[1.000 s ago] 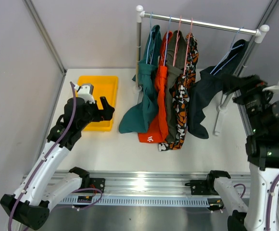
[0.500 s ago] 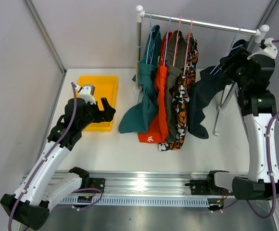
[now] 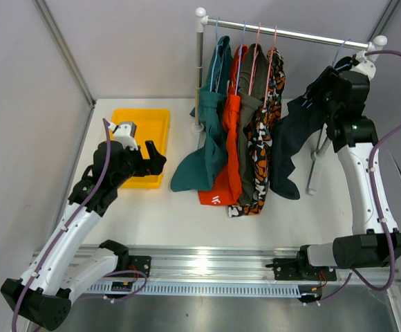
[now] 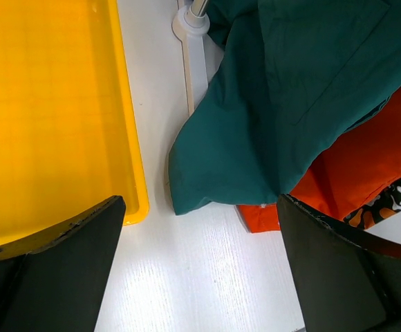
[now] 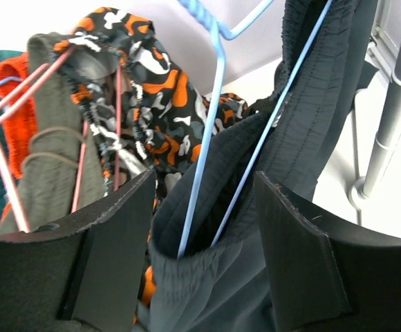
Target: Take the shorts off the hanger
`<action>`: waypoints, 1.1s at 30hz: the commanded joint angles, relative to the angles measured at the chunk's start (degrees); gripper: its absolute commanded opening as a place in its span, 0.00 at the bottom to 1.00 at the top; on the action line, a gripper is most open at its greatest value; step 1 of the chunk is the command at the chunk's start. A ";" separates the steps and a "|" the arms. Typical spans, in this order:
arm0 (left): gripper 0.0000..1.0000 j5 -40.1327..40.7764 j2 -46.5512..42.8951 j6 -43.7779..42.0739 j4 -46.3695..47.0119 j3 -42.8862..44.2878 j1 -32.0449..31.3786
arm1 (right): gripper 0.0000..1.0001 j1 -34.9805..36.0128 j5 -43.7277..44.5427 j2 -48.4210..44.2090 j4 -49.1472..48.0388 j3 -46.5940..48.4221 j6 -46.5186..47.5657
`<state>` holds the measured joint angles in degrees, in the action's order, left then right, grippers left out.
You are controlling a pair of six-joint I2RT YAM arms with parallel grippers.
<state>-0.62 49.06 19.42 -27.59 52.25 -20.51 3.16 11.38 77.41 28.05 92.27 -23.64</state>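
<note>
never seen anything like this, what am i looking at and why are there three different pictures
Two robot arms stand at the near edge of a table. The wide picture looks down from above; the other two come from a camera on each wrist, so the black slabs are that arm's own fingers. On the table stand a yellow tray and a clothes rail with five shorts hanging on it. The left gripper hovers open by the tray, holding nothing. The right gripper is open, its fingers either side of the navy shorts and their blue hanger.
</note>
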 commanded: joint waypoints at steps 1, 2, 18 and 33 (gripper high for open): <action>0.98 -0.34 -0.54 -0.52 0.88 0.05 -0.32 | 0.63 -0.08 2.95 1.69 -4.14 0.98 1.84; 0.98 -0.34 -0.46 -0.52 0.88 0.13 -0.32 | 0.63 -0.08 3.04 2.74 -4.41 1.33 1.84; 0.99 -5.17 -0.10 -1.31 2.63 -0.57 -0.32 | 0.00 1.67 2.51 3.55 -4.77 5.81 3.24; 0.99 -31.27 2.09 -2.99 17.73 7.25 -16.91 | 0.00 11.42 3.12 -8.67 2.00 12.43 3.43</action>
<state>-23.79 50.06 17.43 -18.96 54.52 -31.31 12.32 13.32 73.14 35.07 103.50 -19.68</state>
